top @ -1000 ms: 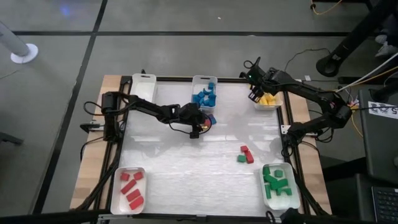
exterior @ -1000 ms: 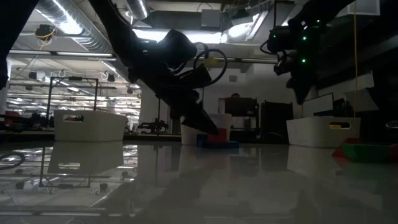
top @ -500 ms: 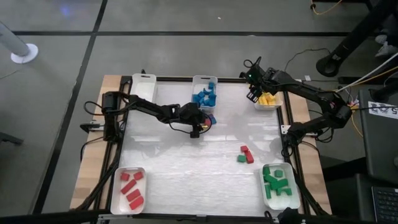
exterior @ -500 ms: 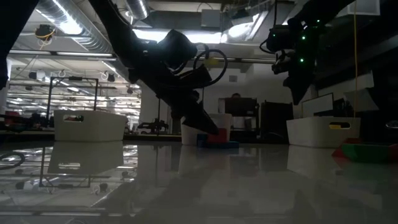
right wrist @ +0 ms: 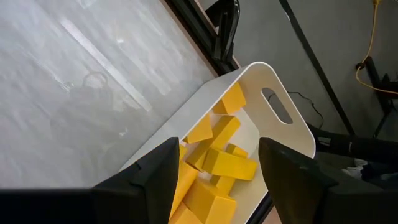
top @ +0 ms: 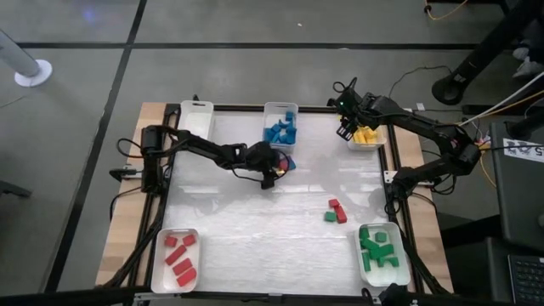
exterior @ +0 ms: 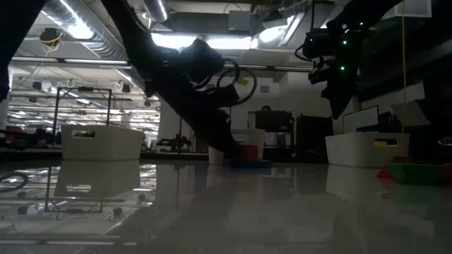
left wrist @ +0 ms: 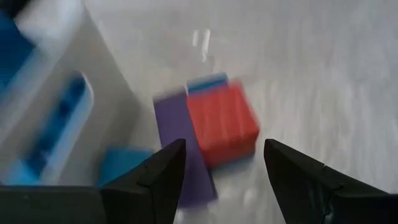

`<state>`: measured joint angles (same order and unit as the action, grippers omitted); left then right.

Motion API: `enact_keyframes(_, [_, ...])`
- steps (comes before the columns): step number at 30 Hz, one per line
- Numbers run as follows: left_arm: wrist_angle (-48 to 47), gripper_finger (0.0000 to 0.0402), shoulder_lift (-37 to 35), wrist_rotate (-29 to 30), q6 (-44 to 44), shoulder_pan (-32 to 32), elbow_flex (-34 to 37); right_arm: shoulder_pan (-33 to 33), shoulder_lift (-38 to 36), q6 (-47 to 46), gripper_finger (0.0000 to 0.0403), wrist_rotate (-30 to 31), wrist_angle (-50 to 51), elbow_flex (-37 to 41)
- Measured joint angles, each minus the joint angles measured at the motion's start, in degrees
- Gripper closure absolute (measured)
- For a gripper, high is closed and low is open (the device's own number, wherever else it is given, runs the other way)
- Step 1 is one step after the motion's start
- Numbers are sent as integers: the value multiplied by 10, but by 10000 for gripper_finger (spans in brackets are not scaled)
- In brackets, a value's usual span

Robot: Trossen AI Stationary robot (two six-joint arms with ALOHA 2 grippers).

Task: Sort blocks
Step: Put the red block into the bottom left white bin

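My left gripper (left wrist: 221, 163) hangs spread and empty over one red cube block (left wrist: 222, 124), one purple bar block (left wrist: 183, 146) and maybe two blue blocks (left wrist: 122, 163), beside the far-edge white plastic tray (top: 280, 127). My right gripper (right wrist: 217, 163), parted and empty, hovers above the far-right-corner tray of yellow blocks (right wrist: 214, 163).

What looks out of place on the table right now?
A few blocks lie outside the trays: two red and one green mid-table, plus a red, purple and blue one beside the blue tray, under the open left claw.

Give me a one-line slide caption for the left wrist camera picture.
Left claw, open, poised over a red block beside a purple block, next to the white tray of blue blocks.
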<state>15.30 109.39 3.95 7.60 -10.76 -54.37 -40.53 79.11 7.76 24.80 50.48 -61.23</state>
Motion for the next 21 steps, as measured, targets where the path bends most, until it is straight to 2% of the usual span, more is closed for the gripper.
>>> enact_keyframes(6, [6,196,-1,1,-37,0,0,0,0,0,182,0,0,0])
enact_keyframes(21, [23,196,-1,3,-61,0,0,0,0,0,182,0,0,0])
